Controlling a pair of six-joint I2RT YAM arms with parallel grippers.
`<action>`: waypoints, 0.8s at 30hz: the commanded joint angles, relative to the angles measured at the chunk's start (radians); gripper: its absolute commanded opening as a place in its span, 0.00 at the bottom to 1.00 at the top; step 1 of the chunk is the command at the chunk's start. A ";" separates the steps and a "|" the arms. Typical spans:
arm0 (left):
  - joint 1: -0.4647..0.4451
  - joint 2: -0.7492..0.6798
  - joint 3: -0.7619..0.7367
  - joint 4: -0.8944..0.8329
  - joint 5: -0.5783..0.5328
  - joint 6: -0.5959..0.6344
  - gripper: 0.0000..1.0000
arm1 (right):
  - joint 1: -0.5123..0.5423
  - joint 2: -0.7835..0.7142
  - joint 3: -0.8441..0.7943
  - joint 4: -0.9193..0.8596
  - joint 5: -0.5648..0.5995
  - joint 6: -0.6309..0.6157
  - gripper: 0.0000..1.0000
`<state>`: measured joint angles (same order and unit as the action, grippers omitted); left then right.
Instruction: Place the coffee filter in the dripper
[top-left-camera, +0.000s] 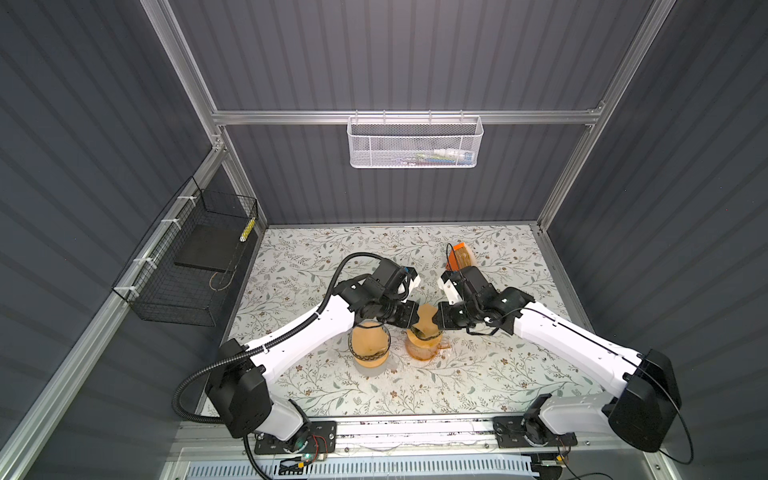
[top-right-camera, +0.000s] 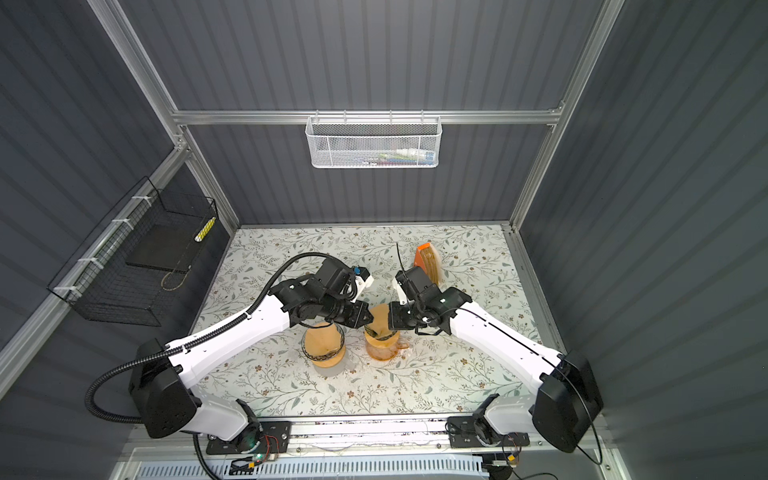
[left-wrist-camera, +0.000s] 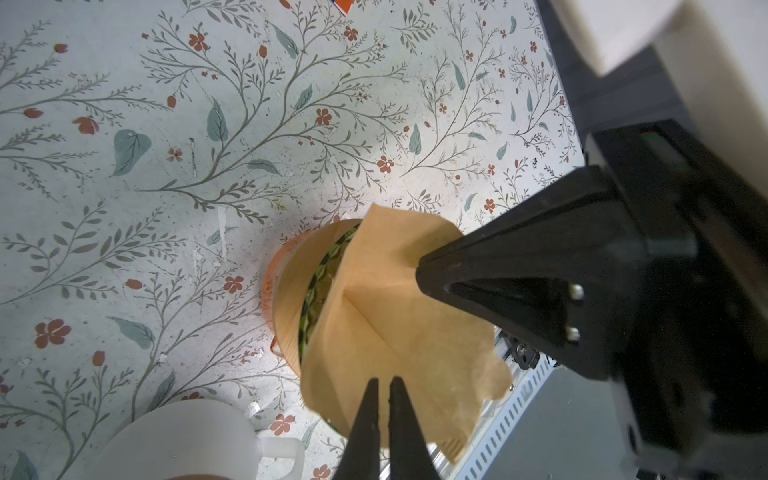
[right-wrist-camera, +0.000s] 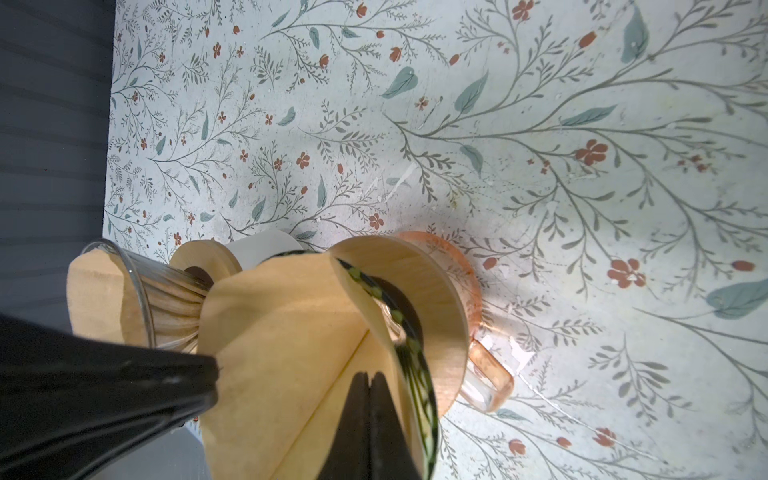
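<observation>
1. Over the dripper (right-wrist-camera: 440, 299), we see the coffee filter (right-wrist-camera: 291, 332) pinched by left claw (left-wrist-camera: 384, 380) and right claw (right-wrist-camera: 368, 376), both closed on its rim.
2. We judge the paper light, floppy, tearable; grip edges gently.

1. Both top views: mounted high and far off, looking steeply down. The whole table (top-left-camera: 374, 386) and both arms are in frame. Coverage is nearly identical, with a slight sideways offset.
2. Left wrist view: close range, looking down past the left gripper (left-wrist-camera: 385, 380) onto the paper filter (left-wrist-camera: 395, 332).
3. Right wrist view: equally close, looking past the right gripper (right-wrist-camera: 370, 376) from the opposite side.
4. Shared by all four: the filter at the dripper (right-wrist-camera: 440, 307), mid-table.
</observation>
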<state>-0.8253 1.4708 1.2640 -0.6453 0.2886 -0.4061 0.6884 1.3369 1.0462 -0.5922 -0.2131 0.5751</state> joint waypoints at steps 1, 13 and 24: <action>-0.003 -0.038 0.008 -0.045 0.005 0.010 0.10 | 0.008 0.011 0.028 -0.002 0.007 -0.010 0.00; -0.004 -0.037 -0.036 -0.037 0.005 0.007 0.10 | 0.016 0.018 0.040 -0.011 0.015 -0.010 0.00; -0.004 -0.013 -0.038 -0.025 -0.009 0.013 0.09 | 0.020 -0.024 0.069 -0.058 0.021 -0.010 0.00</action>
<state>-0.8253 1.4483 1.2362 -0.6655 0.2867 -0.4061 0.7025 1.3468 1.0779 -0.6144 -0.2066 0.5751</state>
